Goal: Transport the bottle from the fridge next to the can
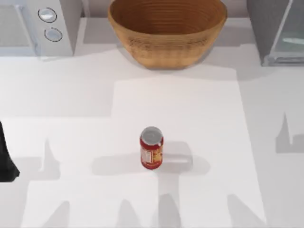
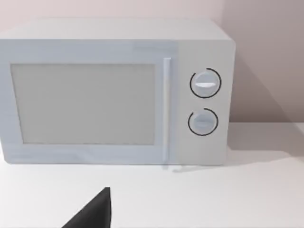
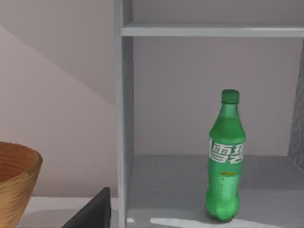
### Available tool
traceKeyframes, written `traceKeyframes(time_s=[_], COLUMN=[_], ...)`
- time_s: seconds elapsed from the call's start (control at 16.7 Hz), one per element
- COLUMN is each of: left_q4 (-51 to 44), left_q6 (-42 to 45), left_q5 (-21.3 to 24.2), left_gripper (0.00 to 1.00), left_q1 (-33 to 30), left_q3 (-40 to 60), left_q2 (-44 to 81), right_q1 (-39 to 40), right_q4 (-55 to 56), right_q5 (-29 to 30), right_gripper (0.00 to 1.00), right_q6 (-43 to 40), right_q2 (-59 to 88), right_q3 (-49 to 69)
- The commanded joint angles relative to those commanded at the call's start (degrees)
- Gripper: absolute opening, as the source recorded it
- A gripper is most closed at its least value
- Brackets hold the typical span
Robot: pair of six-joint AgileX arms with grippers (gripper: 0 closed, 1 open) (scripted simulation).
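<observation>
The green translucent plastic bottle [image 3: 226, 156] is seen upright, its long axis vertical, on the floor of the grey open fridge [image 3: 124, 118], ahead of the right wrist; the right arm is judged nearer. Neither gripper's finger state can be told. The small red can [image 1: 151, 148] stands well apart from the fridge.

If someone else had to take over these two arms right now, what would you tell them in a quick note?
Left arm: parked at the table's left edge, its wrist camera facing the microwave.
Right arm: its wrist camera faces the open fridge.
Bottle: upright on the fridge's lower shelf, untouched.
Can: upright at mid-table, in front of the basket.
Done: the fridge door is already open.
Still to do: reach in, grasp the bottle, carry it out and set it down beside the can.
</observation>
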Motion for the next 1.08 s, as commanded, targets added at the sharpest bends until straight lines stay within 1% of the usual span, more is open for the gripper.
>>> traceKeyframes(time_s=[0.18, 0.54, 0.72, 0.9, 1.08], left_q4=[0.0, 0.0, 0.0, 0.0, 0.0], left_q6=[0.0, 0.0, 0.0, 0.0, 0.0], left_q5=[0.0, 0.0, 0.0, 0.0, 0.0], left_gripper=[1.00, 1.00, 1.00, 1.00, 1.00], left_q1=[0.0, 0.0, 0.0, 0.0, 0.0], left_q3=[0.0, 0.0, 0.0, 0.0, 0.0], left_q2=[0.0, 0.0, 0.0, 0.0, 0.0], right_q1=[-1.6, -4.9, -6.5, -7.8, -8.6], right_q4=[9.5, 29.2, 38.0, 45.2, 50.0], right_q5=[-1.5, -4.6, -5.9, -6.9, -7.6], right_gripper=[1.00, 1.00, 1.00, 1.00, 1.00], right_q6=[0.2, 0.5, 0.6, 0.6, 0.7], right_q2=[17.9, 60.3, 78.7, 92.0, 99.8], right_q3=[8.2, 25.1, 32.7, 38.9, 43.1])
